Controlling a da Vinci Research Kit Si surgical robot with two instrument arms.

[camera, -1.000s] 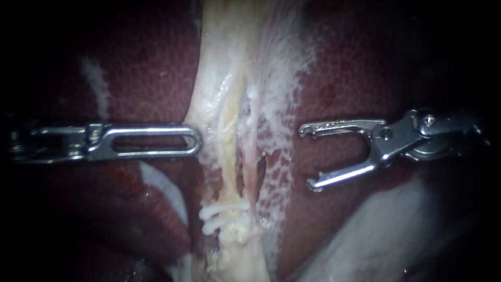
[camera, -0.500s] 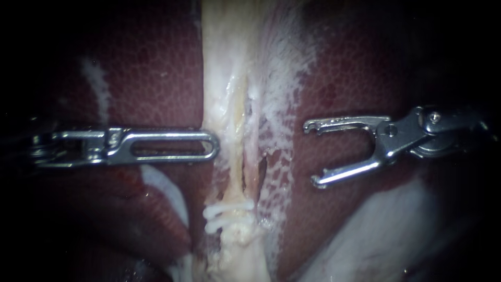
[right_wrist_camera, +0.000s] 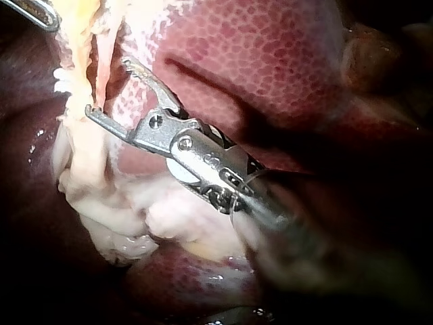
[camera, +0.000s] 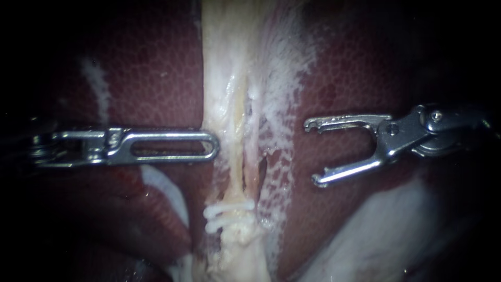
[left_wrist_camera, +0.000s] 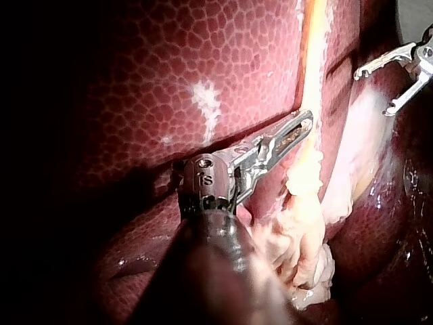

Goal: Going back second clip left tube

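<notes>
Down the middle of the endoscope view runs a pale band of tissue point(camera: 229, 78) carrying two thin tubes, the yellowish left tube point(camera: 238, 151) and a whiter right tube point(camera: 252, 151). Two white clips point(camera: 227, 210) cross the band lower down. My left instrument point(camera: 215, 145) lies flat with slotted jaws shut on the band's left edge; they also show in its wrist view point(left_wrist_camera: 302, 124). My right instrument point(camera: 312, 153) hangs right of the band over the liver, its hooked jaws wide open, empty and clear of the tubes. The right wrist view point(right_wrist_camera: 108, 87) shows those jaws open beside the clips point(right_wrist_camera: 62, 80).
Dark red mottled liver point(camera: 151, 78) lies on both sides of the band. A pale glistening lobe point(camera: 386, 230) sits at the lower right. Ragged pale fatty tissue point(right_wrist_camera: 135, 217) lies under my right instrument's jaws. My right instrument point(left_wrist_camera: 373, 91) shows far ahead of my left instrument's jaws.
My left instrument has slid right toward the band, and the band's left edge, earlier bulged leftward, now hangs straight. My right instrument has drifted slightly right, still open.
</notes>
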